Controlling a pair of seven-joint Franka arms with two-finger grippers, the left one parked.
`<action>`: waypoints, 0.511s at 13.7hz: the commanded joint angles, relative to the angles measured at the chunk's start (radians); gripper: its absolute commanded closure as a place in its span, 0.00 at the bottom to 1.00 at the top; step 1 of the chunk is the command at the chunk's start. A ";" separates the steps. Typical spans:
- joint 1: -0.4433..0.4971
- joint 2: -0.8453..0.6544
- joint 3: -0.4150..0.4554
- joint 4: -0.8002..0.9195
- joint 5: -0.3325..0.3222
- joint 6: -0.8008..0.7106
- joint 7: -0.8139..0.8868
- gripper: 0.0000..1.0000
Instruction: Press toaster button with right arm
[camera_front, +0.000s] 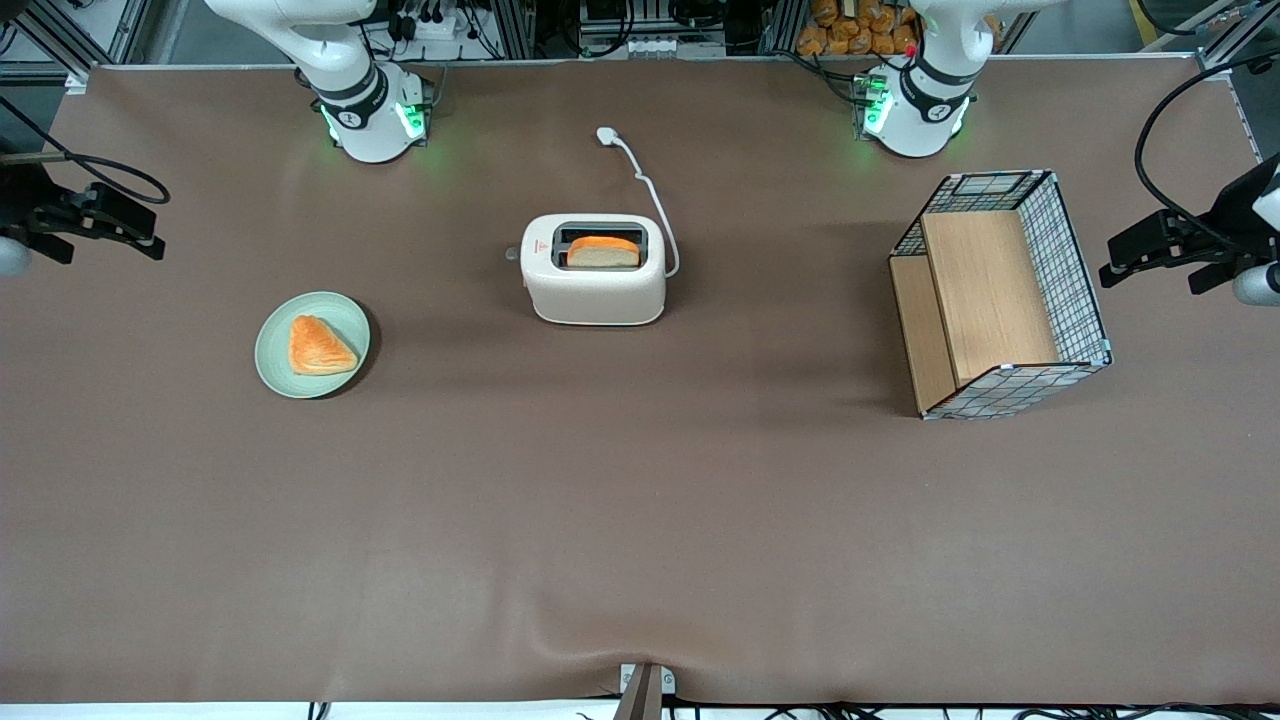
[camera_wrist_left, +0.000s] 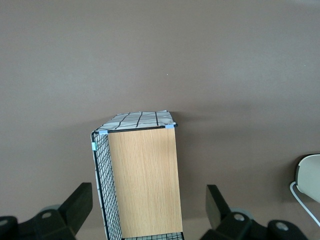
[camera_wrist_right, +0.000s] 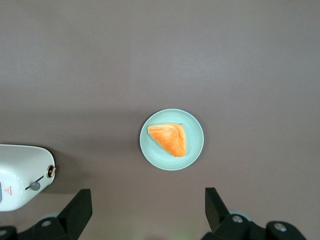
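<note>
pincer (camera_front: 95, 222): the right arm's, hanging high above the bench at the working arm's end, well apart from the toaster; fingers (camera_wrist_right: 75, 212) spread wide, nothing between them.
plate (camera_front: 275, 330): pale green, on the bench, near the pincer's end.
pastry (camera_front: 320, 346): orange triangle lying on the plate.
toaster button (camera_front: 512, 254): small grey knob on the toaster's narrow end that faces the plate; it seems not pressed down, though that is hard to judge.
toaster (camera_front: 598, 290): cream-white, mid bench.
bread slice (camera_front: 603, 252): standing up out of the top slot.
cord (camera_front: 655, 200): white, plug lying loose on the bench.
wire basket (camera_front: 1070, 270): toward the parked arm's end, wooden panels inside.
</note>
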 joint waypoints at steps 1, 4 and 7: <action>0.024 0.005 0.003 -0.004 0.015 -0.021 0.014 0.00; 0.067 0.003 0.006 -0.033 0.032 -0.044 0.109 0.00; 0.109 0.002 0.006 -0.053 0.092 -0.087 0.134 0.31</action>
